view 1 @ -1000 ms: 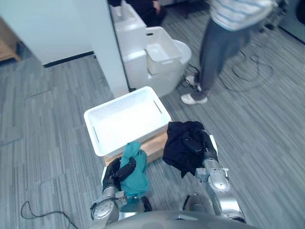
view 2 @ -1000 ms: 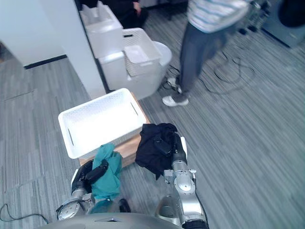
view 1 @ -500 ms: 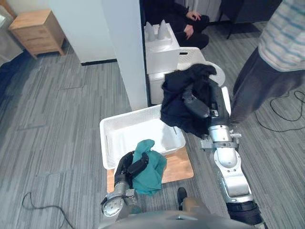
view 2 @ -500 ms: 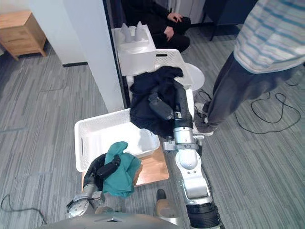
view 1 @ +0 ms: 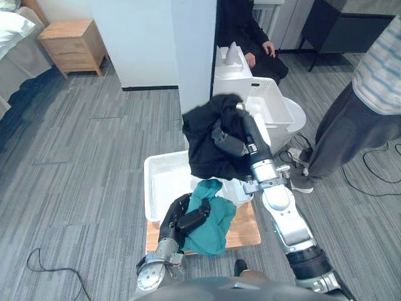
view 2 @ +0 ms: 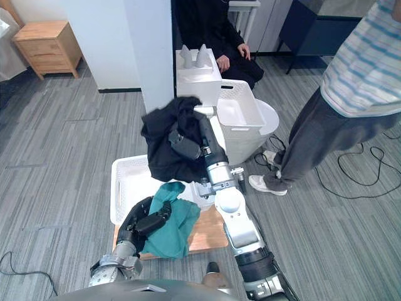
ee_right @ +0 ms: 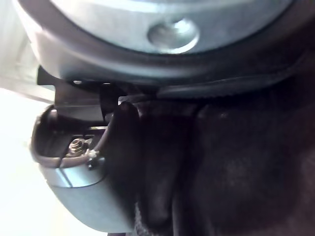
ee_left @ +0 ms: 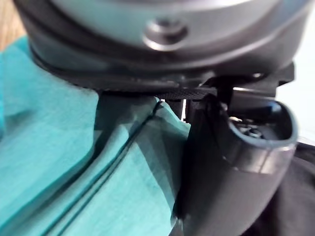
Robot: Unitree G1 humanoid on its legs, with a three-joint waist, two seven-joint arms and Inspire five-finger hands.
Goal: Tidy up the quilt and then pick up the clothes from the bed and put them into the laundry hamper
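A black garment (view 1: 210, 141) hangs from my right hand (view 1: 232, 143), whose fingers are curled round the cloth, above the far right part of a white laundry hamper (view 1: 161, 185). My left hand (view 1: 186, 217) is shut on a teal garment (view 1: 210, 217) that droops over the hamper's near rim. In the left wrist view the teal cloth (ee_left: 74, 172) lies against the thumb (ee_left: 236, 167). In the right wrist view the black cloth (ee_right: 231, 162) bunches beside the thumb (ee_right: 83, 182). The hamper (view 2: 122, 182) stands on a low wooden board (view 1: 241, 229).
A person in grey trousers (view 1: 344, 135) stands to the right. Another white basket (view 1: 270, 108) sits on a round white stand behind the hamper, beside a white pillar (view 1: 188, 56). A seated person (view 2: 219, 31) is at the back. A wooden nightstand (view 1: 69, 44) stands far left.
The camera has shifted. My right arm has carried the black garment leftward over the hamper. My left hand has kept the teal garment at the hamper's near rim.
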